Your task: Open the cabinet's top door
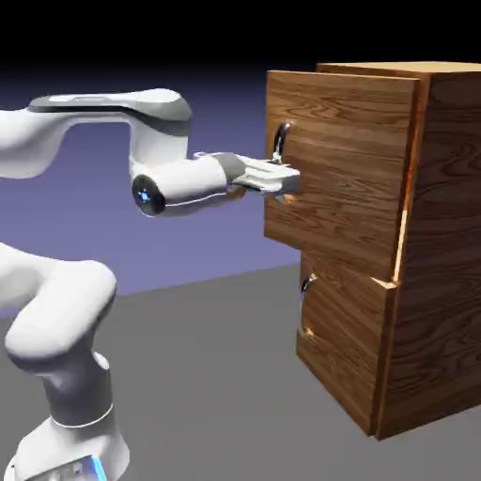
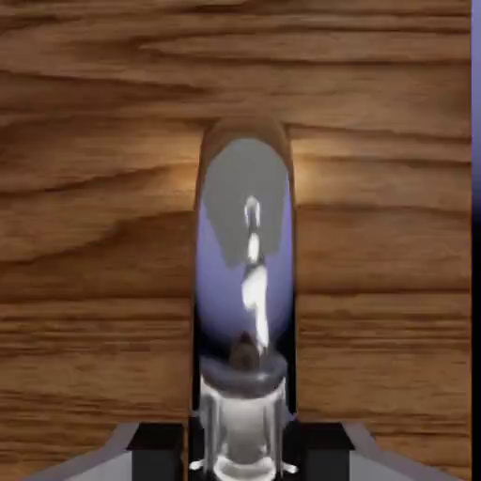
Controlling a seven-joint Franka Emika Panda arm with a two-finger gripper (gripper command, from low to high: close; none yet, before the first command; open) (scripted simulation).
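Note:
The cabinet (image 1: 442,235) of brown grained wood stands at the exterior view's right. Its top door (image 1: 348,169) sits forward of the cabinet body, with a lit gap along its right edge. My gripper (image 1: 287,180) reaches in level from the left and is shut on the door's curved silver handle (image 1: 280,141), low on the handle. In the hand view the shiny handle (image 2: 246,254) runs up the middle, clamped at the bottom by my gripper (image 2: 242,451). The door's wood (image 2: 94,188) fills the rest of that view.
Below the top door is the lower wood panel (image 1: 338,348) with its small handle (image 1: 306,284). The grey floor (image 1: 216,376) stretches in front of the cabinet. My arm's base and elbow (image 1: 66,329) stand at the lower left.

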